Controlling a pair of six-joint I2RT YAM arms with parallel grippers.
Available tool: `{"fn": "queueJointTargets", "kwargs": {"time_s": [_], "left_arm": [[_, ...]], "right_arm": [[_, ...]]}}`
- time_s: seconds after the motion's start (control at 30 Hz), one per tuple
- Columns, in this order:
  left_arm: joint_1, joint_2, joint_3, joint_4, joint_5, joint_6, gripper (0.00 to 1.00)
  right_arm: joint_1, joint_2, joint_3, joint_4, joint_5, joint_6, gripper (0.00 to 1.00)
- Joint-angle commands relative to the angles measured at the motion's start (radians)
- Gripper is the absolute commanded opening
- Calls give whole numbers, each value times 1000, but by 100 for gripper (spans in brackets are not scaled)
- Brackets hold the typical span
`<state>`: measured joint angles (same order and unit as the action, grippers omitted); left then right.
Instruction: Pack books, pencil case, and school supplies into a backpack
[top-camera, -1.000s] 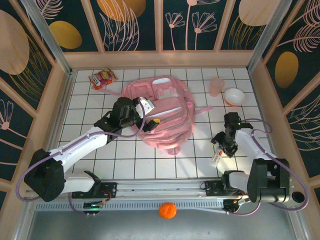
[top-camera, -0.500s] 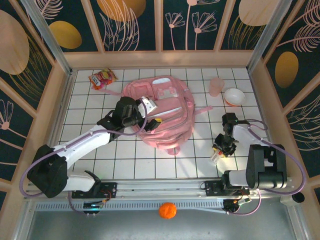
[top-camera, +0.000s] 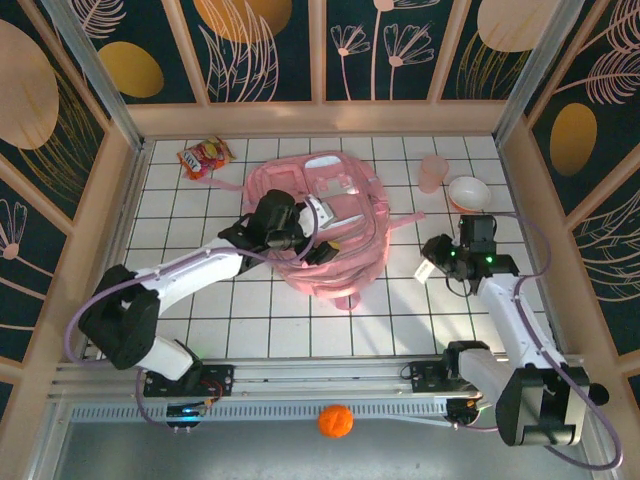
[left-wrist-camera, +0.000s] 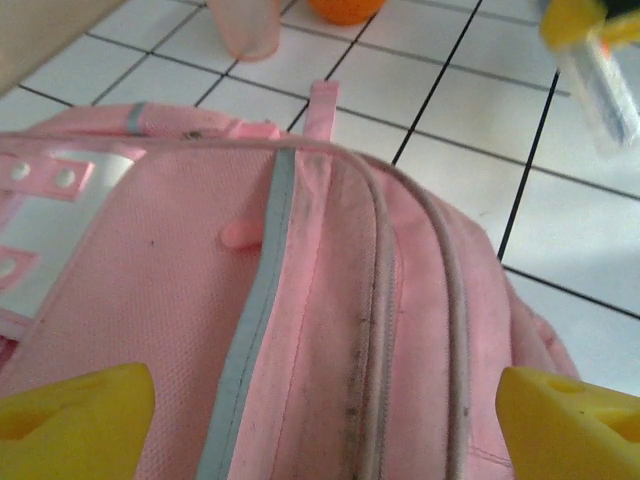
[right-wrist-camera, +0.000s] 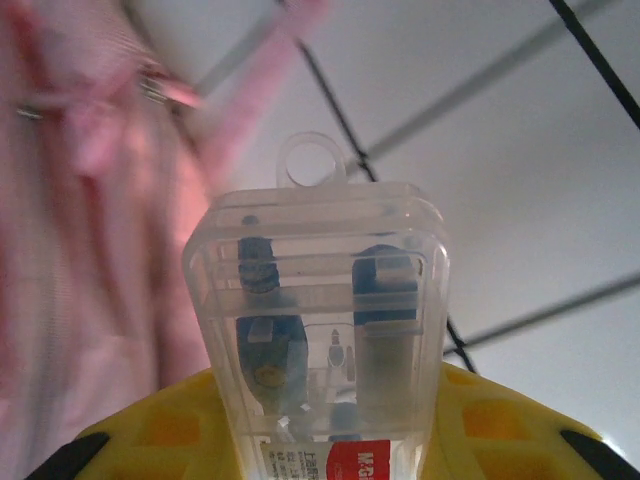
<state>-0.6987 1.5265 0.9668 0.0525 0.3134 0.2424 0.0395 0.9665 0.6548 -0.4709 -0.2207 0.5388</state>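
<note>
Right end effector (right-wrist-camera: 325, 445) clamped on small clear plastic case (right-wrist-camera: 320, 290): red label at gripped end, hang-hole end pointing away. Case held above white-tiled counter (top-camera: 390, 310), near right side of pink backpack (top-camera: 345, 185), not touching. Backpack lies mid-counter. Left end effector (left-wrist-camera: 320, 425) wide open, nothing between yellow fingertips (left-wrist-camera: 75, 420), poised over backpack front. Pink cup (top-camera: 432, 172) and bowl (top-camera: 468, 192) far right.
</note>
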Motion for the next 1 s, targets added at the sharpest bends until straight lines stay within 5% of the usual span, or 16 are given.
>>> {"fn": "queueJointTargets", "kwargs": {"time_s": [0.0,0.27,0.6,0.73,0.97], "left_arm": [[-1,50,60,-5,-43,28,87],[-1,132,109,-12,-91,70,85],[-1,112,111,15,-143,84,43],[0,61,94,47,-146,59,1],[4,-73,30,127,-119,34,0]], "right_arm": [[8,-38,3,205,-96,-46,26],[9,-55,16,309,-153,-98,25],[9,-147,-33,400,-205,-192,24],[17,-173,-56,498,-269,-281,24],[112,-178,-31,602,-362,-625,33]]}}
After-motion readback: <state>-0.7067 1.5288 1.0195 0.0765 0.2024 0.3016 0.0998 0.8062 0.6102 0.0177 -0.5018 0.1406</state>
